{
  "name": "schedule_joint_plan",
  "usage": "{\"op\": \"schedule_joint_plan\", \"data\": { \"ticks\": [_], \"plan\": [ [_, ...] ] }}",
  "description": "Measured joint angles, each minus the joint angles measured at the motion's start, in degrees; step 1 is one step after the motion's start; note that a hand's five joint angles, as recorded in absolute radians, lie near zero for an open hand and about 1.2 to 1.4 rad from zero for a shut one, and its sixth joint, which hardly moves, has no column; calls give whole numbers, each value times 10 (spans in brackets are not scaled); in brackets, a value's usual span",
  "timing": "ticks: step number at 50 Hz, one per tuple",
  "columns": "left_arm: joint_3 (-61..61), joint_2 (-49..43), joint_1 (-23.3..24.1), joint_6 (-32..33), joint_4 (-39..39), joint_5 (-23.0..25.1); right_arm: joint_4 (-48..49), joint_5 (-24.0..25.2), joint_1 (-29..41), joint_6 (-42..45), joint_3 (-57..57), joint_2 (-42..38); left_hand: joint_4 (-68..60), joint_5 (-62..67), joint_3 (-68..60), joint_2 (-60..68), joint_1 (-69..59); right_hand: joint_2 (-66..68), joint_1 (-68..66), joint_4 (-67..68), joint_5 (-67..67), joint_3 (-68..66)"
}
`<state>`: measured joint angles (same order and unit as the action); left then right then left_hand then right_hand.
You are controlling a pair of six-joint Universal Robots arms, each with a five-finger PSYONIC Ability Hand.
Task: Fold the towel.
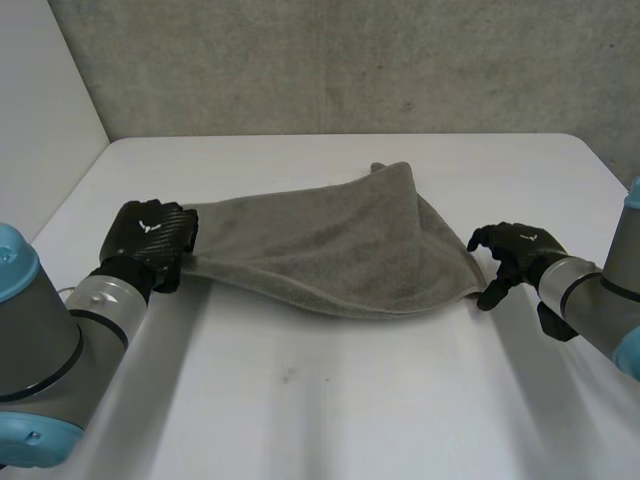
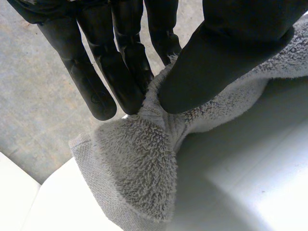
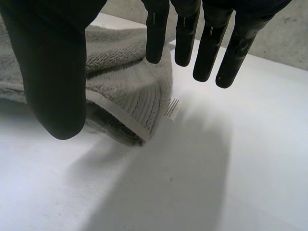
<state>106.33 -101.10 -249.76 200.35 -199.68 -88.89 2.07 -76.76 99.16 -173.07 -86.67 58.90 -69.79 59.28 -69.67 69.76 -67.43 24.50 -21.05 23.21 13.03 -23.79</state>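
Towel (image 1: 330,245), grey and of looped terry pile, is found across the middle of the white table (image 1: 330,400), stretched between the two hands. Its near edge sags in a long curve, and one far corner is peaked up toward the back of the table. The step in hand is judged to be the taking of the two near corners, done on one side only. At the left corner, the cloth is pinched by the left hand (image 1: 150,235), and in the left wrist view the thumb (image 2: 216,57) is seen pressed onto the bunched corner against the fingers (image 2: 115,72), with a flap of the towel hanging below the pinch, seemingly just clear of the table. The right hand (image 1: 510,250) is placed just beside the right corner with nothing held. In the right wrist view its fingers (image 3: 207,53) are straight and spread from the thumb, and the hemmed corner with its small white label (image 3: 172,109) lies beneath them. The next move is thought to call for the right hand to be lowered and closed on that hem, so that both corners can be carried together toward the far edge. Being soft and limp, the cloth may be expected to droop and slip unless it is pinched well in from the edge.
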Motion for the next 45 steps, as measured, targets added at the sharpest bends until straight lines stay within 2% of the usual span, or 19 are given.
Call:
{"op": "schedule_joint_plan", "data": {
  "ticks": [9,17,18,21,25,30,34,35,36,38,40,42,43,44,45],
  "plan": [
    [0,10,2,-2,1,0,37,17,3,-19,8,-48,0,0,0,0,0,3,-6,23,26,-12],
    [0,22,3,-2,2,0,76,18,6,-23,24,-74,0,0,0,0,0,109,-91,117,106,-111],
    [1,26,3,-3,4,1,82,17,7,-27,30,-78,0,0,0,0,0,288,-243,299,278,-294],
    [1,31,3,-3,6,1,87,15,7,-38,40,-80,0,0,0,0,0,417,-347,426,408,-418],
    [-1,43,3,-3,10,1,91,12,5,-53,51,-65,0,0,0,0,0,431,-348,450,426,-439],
    [-14,80,1,-1,17,1,83,13,-4,-41,65,25,0,0,0,0,0,431,-348,450,427,-439],
    [-42,121,-1,-1,31,1,39,22,-15,18,75,123,0,0,0,0,0,431,-348,450,427,-439],
    [-42,121,-1,-1,31,1,39,22,-15,18,75,123,0,0,0,0,0,431,-348,450,427,-439],
    [-65,147,-2,0,48,1,-5,29,-18,71,86,178,0,0,0,0,0,431,-348,450,427,-439],
    [-65,147,-2,0,48,1,-5,29,-18,71,86,178,0,0,0,0,0,431,-348,450,427,-439],
    [-101,176,-3,0,79,0,-85,38,-21,164,106,241,0,0,0,0,0,431,-348,450,427,-439],
    [-133,188,-4,1,121,-3,-138,40,-21,223,119,263,0,0,0,0,0,431,-348,450,427,-439],
    [-133,188,-4,1,121,-3,-138,40,-21,223,119,263,0,0,0,0,0,431,-348,450,427,-439],
    [-144,190,-4,2,138,-4,-178,39,-20,268,128,272,0,0,0,0,0,431,-348,450,427,-439],
    [-177,188,-7,4,200,-6,-260,29,-15,361,140,280,0,0,0,0,0,431,-348,450,427,-439]
  ]
}}
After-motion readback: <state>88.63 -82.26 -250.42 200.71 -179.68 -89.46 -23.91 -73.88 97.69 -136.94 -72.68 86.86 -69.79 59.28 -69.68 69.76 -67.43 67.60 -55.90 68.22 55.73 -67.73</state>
